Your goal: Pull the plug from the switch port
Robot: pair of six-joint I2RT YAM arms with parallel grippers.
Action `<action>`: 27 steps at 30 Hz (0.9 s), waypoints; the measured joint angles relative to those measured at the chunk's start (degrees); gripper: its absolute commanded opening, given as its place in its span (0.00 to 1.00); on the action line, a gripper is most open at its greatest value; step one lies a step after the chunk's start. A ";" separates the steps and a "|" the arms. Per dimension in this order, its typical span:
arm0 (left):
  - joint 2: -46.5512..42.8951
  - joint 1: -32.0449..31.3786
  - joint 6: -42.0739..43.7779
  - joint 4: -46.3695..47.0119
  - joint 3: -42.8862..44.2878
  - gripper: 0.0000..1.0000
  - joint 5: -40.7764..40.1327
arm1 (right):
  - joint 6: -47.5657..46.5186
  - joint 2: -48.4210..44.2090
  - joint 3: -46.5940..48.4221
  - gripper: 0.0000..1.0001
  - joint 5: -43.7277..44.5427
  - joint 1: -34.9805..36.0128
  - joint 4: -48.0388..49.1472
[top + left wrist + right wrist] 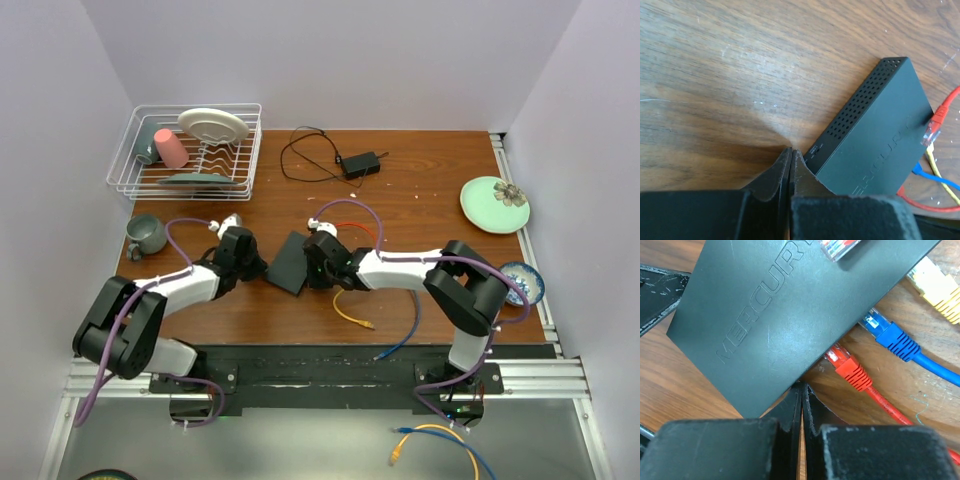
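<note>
- switch (288, 263): a flat matte-black box just left of the middle of the table (420, 215), somewhat toward the near edge, between the two grippers.
- switch port (846, 329): runs along the narrow edge facing the right arm; a red plug (845, 362) and a blue plug (887, 332) meet this edge side by side, and a yellow plug (935, 287) lies further along it. whether each is fully seated cannot be told.
- left gripper (791, 152): fingers pressed together, holding nothing, tips against the vented side of the switch near a corner.
- right gripper (801, 387): fingers likewise closed and empty, tips at the switch's corner just beside the red plug.
- surroundings: dish rack (185, 150) at the far left corner, mug (147, 233) by the left edge, black adapter (360, 163) near the far edge, green plate (494, 203) and blue bowl (522, 282) along the right edge.
</note>
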 measured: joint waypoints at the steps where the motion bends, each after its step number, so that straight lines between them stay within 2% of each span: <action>1: -0.20 0.00 -0.04 0.17 -0.20 0.00 0.20 | -0.17 0.02 0.42 0.00 0.04 0.00 -0.63; 14: -6.86 -2.21 -1.36 -0.37 -4.79 0.00 1.07 | -2.29 2.45 6.32 0.00 4.37 -0.35 -8.81; 27: -10.58 -2.93 -1.33 -6.34 -5.01 0.00 -0.20 | -4.87 8.37 14.47 0.00 6.86 -2.49 -9.68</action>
